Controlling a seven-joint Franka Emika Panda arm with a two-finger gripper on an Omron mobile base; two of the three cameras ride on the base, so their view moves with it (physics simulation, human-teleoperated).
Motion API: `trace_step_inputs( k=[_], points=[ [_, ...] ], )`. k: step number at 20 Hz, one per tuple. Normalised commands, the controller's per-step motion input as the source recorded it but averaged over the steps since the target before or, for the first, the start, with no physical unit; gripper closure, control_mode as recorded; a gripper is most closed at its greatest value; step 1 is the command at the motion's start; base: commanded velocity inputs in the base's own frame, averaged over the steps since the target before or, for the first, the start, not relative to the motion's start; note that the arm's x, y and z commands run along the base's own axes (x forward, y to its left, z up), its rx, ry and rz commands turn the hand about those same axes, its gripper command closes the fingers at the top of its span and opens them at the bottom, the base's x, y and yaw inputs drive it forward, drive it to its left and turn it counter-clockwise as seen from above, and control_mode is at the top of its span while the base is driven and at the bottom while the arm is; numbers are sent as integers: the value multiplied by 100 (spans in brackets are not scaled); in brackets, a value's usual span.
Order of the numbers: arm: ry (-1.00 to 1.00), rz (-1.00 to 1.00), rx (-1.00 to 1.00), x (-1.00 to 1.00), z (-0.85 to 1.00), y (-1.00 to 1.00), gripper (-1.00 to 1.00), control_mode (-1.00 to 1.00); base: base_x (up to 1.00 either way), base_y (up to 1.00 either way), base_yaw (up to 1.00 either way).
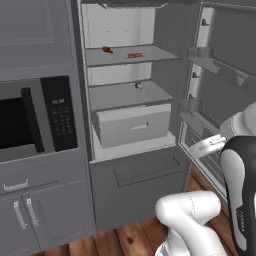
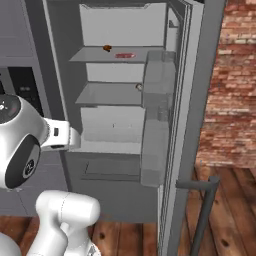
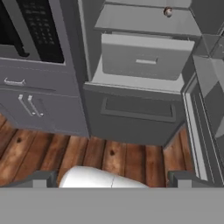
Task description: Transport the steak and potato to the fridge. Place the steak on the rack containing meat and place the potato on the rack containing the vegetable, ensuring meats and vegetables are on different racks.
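On the far left stood the black-fronted microwave [image 1: 37, 117], with grey cabinet doors [image 1: 22, 212] beneath it. Next to it the fridge [image 1: 162, 80] stood open, its door swung out to the right. On the upper shelf [image 1: 150, 56], the rack containing meat, a small brown-orange meat piece [image 1: 106, 49] lay to the left and the steak [image 1: 134, 55] lay near it to the right, apart from it. On the shelf below [image 1: 107, 96] sat a small round tan-and-white vegetable [image 1: 138, 85], alone, above the wide grey drawer [image 1: 132, 124]. I couldn't spot the potato anywhere. In the hand view the gripper [image 3: 113, 178] pointed at the lower front of the fridge and the wooden floor [image 3: 39, 153], its jaws spread as wide as they go with nothing between them.

To my eye the steak's part looked finished and the potato was what remained. Done well, that means finding the potato away from the fridge, closing on its middle so the rounded lump doesn't squirt out, then setting it on the lower shelf beside the round vegetable, well back from the front edge so it can't roll off.
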Motion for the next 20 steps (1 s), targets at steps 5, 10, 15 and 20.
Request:
trace_step_inputs(
  k=[5,10,15,20],
  points=[
    [0,0,0,0,0,0,-100,100,-100,19,-4],
    [0,0,0,0,0,0,-100,100,-100,1,-2],
    [0,0,0,0,0,0,-100,100,-100,-46,8],
    [0,0,0,0,0,0,-100,100,-84,-68,74]
  ],
)
